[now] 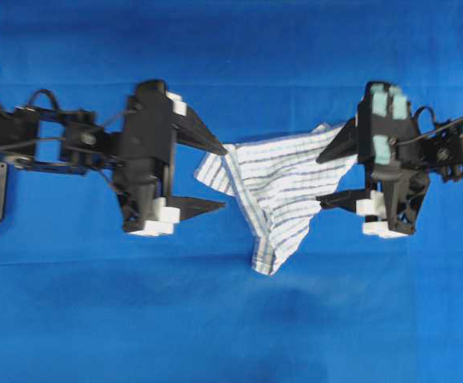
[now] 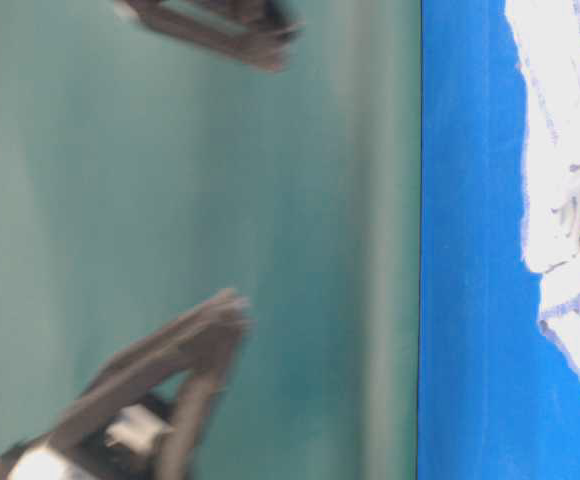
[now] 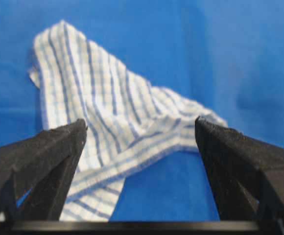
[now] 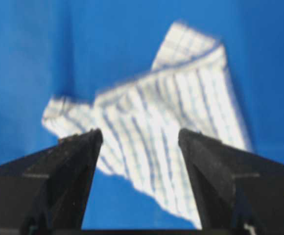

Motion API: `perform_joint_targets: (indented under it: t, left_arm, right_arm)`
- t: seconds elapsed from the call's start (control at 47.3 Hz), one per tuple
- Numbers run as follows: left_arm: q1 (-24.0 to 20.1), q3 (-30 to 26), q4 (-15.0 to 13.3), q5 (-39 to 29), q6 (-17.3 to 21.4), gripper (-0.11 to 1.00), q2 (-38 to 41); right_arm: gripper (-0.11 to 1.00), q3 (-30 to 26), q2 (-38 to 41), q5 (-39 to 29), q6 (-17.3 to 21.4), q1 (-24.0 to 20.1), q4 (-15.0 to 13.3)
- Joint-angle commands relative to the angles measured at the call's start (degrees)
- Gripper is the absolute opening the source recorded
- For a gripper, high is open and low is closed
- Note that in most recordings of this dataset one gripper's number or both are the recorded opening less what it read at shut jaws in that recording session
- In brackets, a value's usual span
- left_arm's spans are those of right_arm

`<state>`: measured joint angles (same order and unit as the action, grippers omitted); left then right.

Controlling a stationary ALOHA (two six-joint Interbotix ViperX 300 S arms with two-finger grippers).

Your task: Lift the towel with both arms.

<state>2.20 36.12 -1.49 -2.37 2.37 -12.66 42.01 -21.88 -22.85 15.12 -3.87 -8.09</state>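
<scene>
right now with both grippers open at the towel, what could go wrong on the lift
1. The towel lies crumpled and folded on the blue table covering, so a pinch may catch only one loose layer and slip.
2. The left gripper and right gripper stand open at opposite edges; uneven closing could lift one side only and let the cloth slide out.
3. A low pinch could also grab the table covering beneath.
</scene>
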Motion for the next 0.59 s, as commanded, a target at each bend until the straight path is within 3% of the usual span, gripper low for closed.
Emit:
perform_joint_targets:
  t: [0.0,0.212,0.571]
  left_arm:
    - [0.2,-0.4,0.2,2.3,0.2,0.87,3.2]
    - [0.3,0.1,0.2,6.4,0.4,0.87,12.0]
    - [0.0,0.9,0.0,14.9,0.4,0.87,23.6]
  right_arm:
    - [0.66,2.0,1.4,3.5,0.7,-0.2,0.1]
    - [0.66,5.9,8.4,11.2,1.4,-0.2,0.1]
    - [0.66,5.7,22.4,20.0,1.4,-0.1,0.0]
